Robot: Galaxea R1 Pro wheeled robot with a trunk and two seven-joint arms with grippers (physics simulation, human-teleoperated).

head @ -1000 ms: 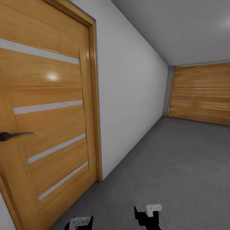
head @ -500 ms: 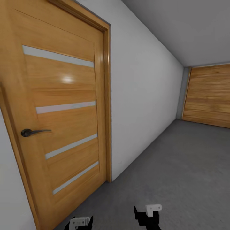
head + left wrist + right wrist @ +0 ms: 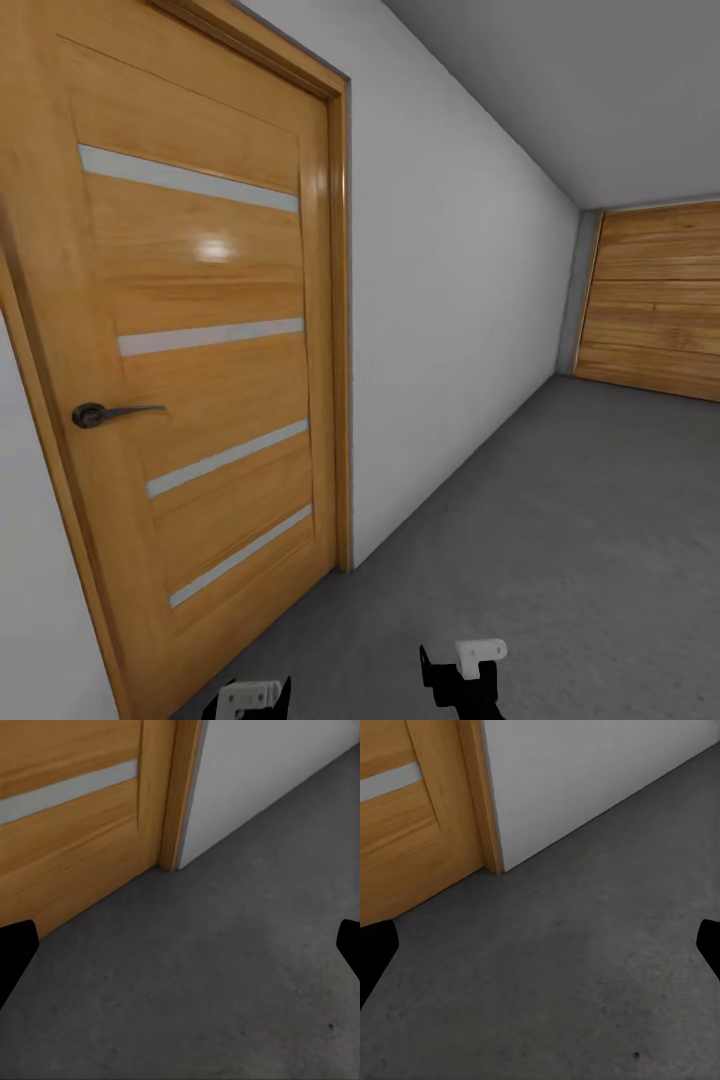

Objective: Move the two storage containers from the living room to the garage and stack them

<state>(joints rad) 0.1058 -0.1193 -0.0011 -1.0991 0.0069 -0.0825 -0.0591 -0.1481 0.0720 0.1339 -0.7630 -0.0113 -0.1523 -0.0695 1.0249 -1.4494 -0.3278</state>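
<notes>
Garage floor (image 3: pixel 560 520) of dark grey rough concrete, spread ahead of and beneath both pincers, running to a wooden-slat garage door (image 3: pixel 655 300) well beyond the right pincer (image 3: pixel 470 680). Closed honey-coloured wooden door with four pale horizontal strips (image 3: pixel 200 380), set in a matching frame, ahead and to the outer side of the left pincer (image 3: pixel 250 700); dark metal lever handle (image 3: pixel 105 412) high above that pincer. Plain grey-white wall (image 3: pixel 450 320) stretching from the door frame to the far corner, under a grey ceiling (image 3: pixel 560 80).

Left pincer (image 3: pixel 180 945) hanging low over bare concrete (image 3: pixel 225 982), black fingertips (image 3: pixel 15 952) at the two edges of the left wrist view, spread wide, nothing between them. Foot of the wooden door (image 3: pixel 75 840) and base of the wall (image 3: pixel 270 772) just beyond.

Right pincer (image 3: pixel 540 945) likewise low over concrete (image 3: pixel 570 975), black fingertips (image 3: pixel 375 952) far apart at the edges of the right wrist view, gripping nothing. Door frame's lower end (image 3: pixel 480 802) and wall base (image 3: pixel 592 772) ahead of it.

White-and-black pincer mounts of both arms at the bottom of the head view.
</notes>
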